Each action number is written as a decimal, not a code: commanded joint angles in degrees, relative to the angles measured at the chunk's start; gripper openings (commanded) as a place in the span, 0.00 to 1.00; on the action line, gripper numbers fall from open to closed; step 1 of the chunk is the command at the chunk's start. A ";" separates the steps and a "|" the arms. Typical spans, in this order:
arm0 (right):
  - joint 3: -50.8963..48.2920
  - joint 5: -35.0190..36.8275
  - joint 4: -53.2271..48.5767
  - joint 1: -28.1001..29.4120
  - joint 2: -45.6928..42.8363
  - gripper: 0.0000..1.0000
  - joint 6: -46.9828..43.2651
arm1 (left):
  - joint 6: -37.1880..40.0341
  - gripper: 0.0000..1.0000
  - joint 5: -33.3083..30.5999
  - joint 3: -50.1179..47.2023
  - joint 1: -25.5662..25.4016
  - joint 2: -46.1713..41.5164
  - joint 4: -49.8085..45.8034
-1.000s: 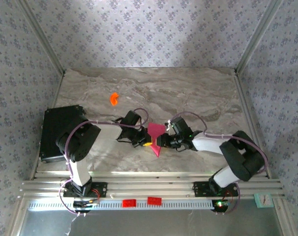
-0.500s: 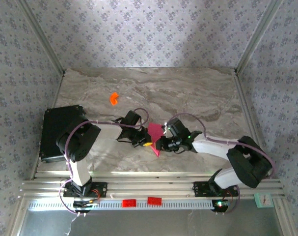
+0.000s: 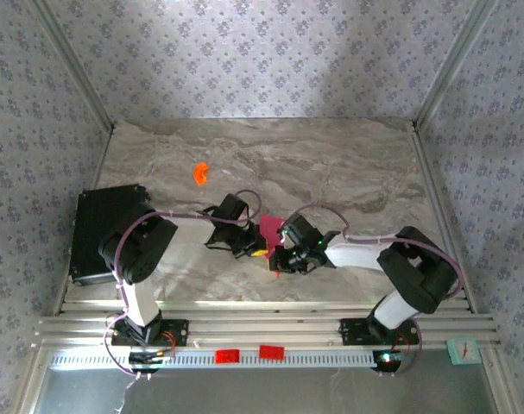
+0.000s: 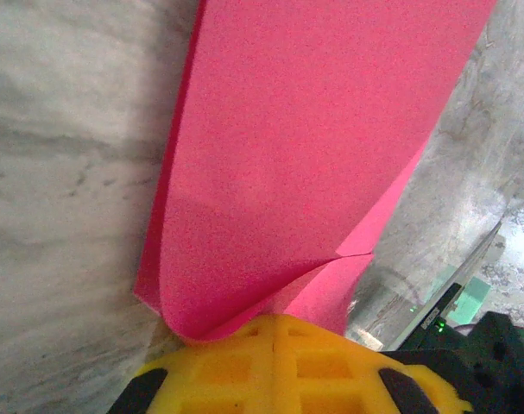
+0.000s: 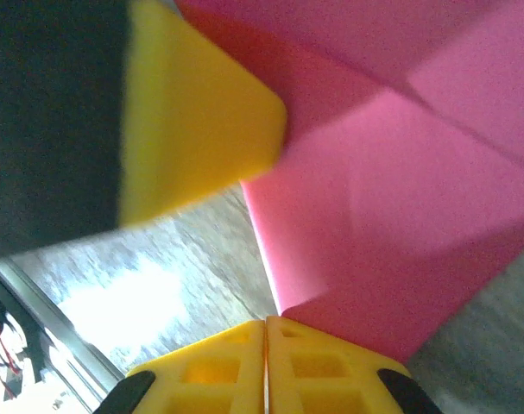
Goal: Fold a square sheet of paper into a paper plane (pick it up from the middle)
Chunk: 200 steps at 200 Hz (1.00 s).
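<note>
The magenta-pink sheet of paper (image 3: 268, 229) is folded into a pointed shape with overlapping flaps and hangs just above the table between my two grippers. My left gripper (image 3: 256, 251) is shut on its left side. In the left wrist view the yellow jaws (image 4: 274, 326) pinch the curled fold of the paper (image 4: 313, 147). My right gripper (image 3: 280, 257) is shut on the paper's lower right part. In the right wrist view its jaws (image 5: 266, 326) meet where a corner of the paper (image 5: 400, 233) enters them. A left fingertip (image 5: 192, 121) shows close by at upper left.
A small orange plastic piece (image 3: 200, 173) lies at the back left of the marble table (image 3: 348, 164). A black box (image 3: 102, 228) sits at the left edge. Metal frame posts and patterned walls enclose the table. The right arm's dark body (image 4: 495, 362) is near the left gripper.
My right gripper has moved toward the front along the paper and shut on it. The left gripper has kept its grip and place.
</note>
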 commanded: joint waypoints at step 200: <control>-2.64 -2.91 8.23 -2.11 4.83 0.14 7.08 | 0.85 0.00 -2.32 -0.16 -0.92 3.67 -4.11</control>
